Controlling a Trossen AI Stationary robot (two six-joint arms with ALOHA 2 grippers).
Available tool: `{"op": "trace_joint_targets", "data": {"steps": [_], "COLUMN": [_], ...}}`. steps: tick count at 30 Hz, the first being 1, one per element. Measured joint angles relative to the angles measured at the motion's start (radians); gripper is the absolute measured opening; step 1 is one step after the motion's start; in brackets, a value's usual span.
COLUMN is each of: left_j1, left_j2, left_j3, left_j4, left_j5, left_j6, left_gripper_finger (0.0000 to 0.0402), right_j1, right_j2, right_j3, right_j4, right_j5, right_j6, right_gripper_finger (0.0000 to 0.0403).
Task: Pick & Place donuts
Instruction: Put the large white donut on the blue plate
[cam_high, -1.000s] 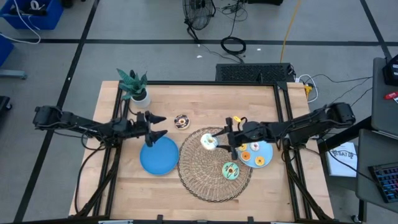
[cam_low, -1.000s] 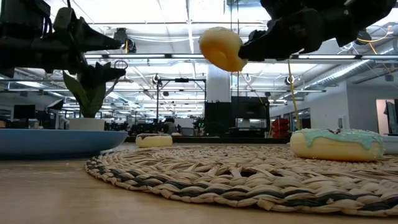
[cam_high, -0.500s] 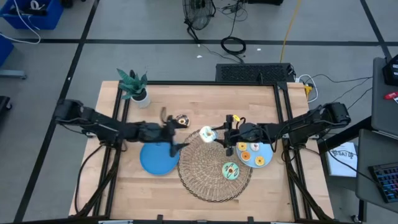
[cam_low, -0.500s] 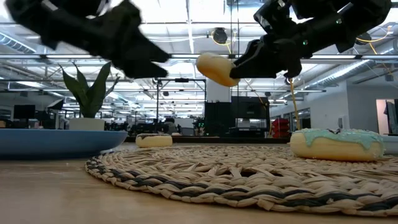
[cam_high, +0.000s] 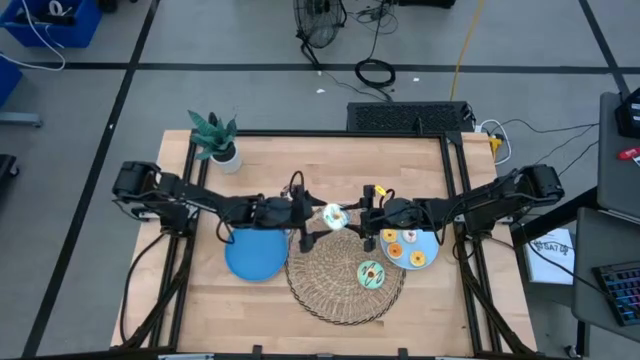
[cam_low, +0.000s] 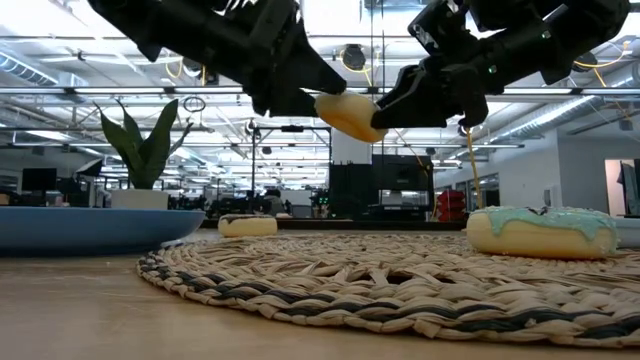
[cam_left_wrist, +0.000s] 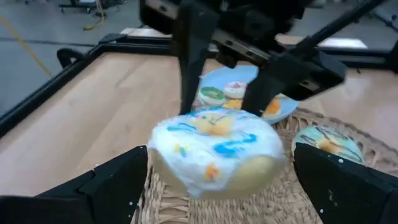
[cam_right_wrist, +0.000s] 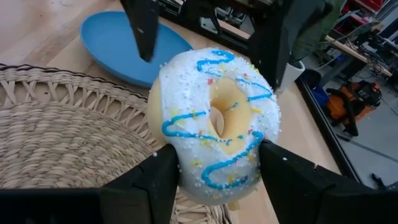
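Observation:
A white-iced donut with blue squiggles (cam_high: 334, 215) (cam_low: 348, 113) (cam_right_wrist: 214, 124) hangs in the air over the far part of the wicker mat (cam_high: 330, 285). My right gripper (cam_high: 347, 217) (cam_right_wrist: 217, 171) is shut on it. My left gripper (cam_high: 316, 222) (cam_left_wrist: 217, 183) is open, with one finger on either side of the same donut (cam_left_wrist: 214, 152); whether they touch it, I cannot tell. A green-iced donut (cam_high: 371, 273) (cam_low: 540, 230) lies flat on the mat. Several small donuts lie on the right blue plate (cam_high: 428, 240). Another donut (cam_low: 247, 226) lies on the table farther back. My right gripper pinches the white-iced donut between its two fingers (cam_right_wrist: 146, 180), on opposite sides of the ring's outer edge (cam_right_wrist: 174, 155). The fingers come nearly level from the table's right. The donut is lifted clear above the mat and tilted, its iced face turned toward the wrist.
A blue plate (cam_high: 255, 252) (cam_low: 90, 228) with nothing on it lies left of the mat, under my left arm. A potted plant (cam_high: 215, 138) stands at the far left corner. Bare wood shows along the table's near edge.
My left arm has swung from above the left blue plate toward the table's right, and its open fingers now flank the donut. My right gripper has carried the donut a little toward the far edge and tipped it.

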Motion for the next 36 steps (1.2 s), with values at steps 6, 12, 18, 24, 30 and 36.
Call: {"op": "trace_joint_targets", "data": {"steps": [6, 12, 18, 24, 30, 36], "left_j1": [0.019, 0.018, 0.019, 0.011, 0.011, 0.025], "left_j2": [0.03, 0.029, 0.029, 0.029, 0.029, 0.029], "left_j3": [0.0, 0.0, 0.0, 0.0, 0.0, 0.0], "left_j4": [0.001, 0.009, 0.002, 0.009, 0.009, 0.011], "left_j5": [0.002, 0.003, 0.027, 0.076, 0.079, 0.079], "left_j6": [-0.071, -0.038, -0.016, 0.045, 0.043, -0.044], "left_gripper_finger": [0.0397, 0.0397, 0.0397, 0.0397, 0.0397, 0.0397], "right_j1": [0.0, 0.0, 0.0, 0.0, 0.0, 0.0], "right_j2": [0.0, 0.0, 0.0, 0.0, 0.0, 0.0], "right_j3": [0.0, 0.0, 0.0, 0.0, 0.0, 0.0], "right_j4": [0.006, 0.007, 0.007, 0.007, 0.007, 0.007], "right_j5": [0.0, 0.0, -0.001, -0.004, -0.004, -0.001], "right_j6": [-0.004, -0.004, -0.004, -0.004, -0.004, -0.004], "right_gripper_finger": [0.0201, 0.0201, 0.0201, 0.0201, 0.0201, 0.0201]}}
